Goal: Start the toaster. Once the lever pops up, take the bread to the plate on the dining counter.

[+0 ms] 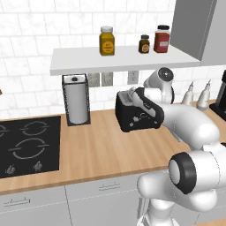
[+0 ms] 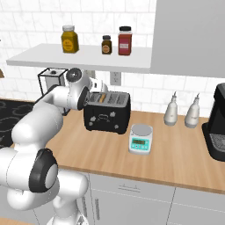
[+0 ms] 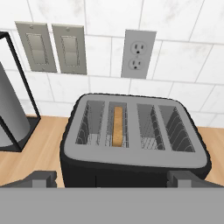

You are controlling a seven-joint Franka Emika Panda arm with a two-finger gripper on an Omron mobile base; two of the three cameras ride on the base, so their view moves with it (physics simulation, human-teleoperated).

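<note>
Here the gripper (image 3: 111,177) hovers just above the front edge of the toaster (image 3: 131,135), fingers spread wide and holding nothing; the toaster stands on the bench (image 1: 101,145) near the wall. One slice of bread (image 3: 117,127) sits upright in its second slot. The levers are on the face below, visible in the right base view. Three jars line the shelf (image 1: 88,64).

Toaster (image 1: 132,115) right half hidden behind arm in left base view. Bread (image 3: 117,126) edge-on in slot, lower part hidden. Paper towel roll (image 3: 9,114) cut by hand view's left edge.
</note>
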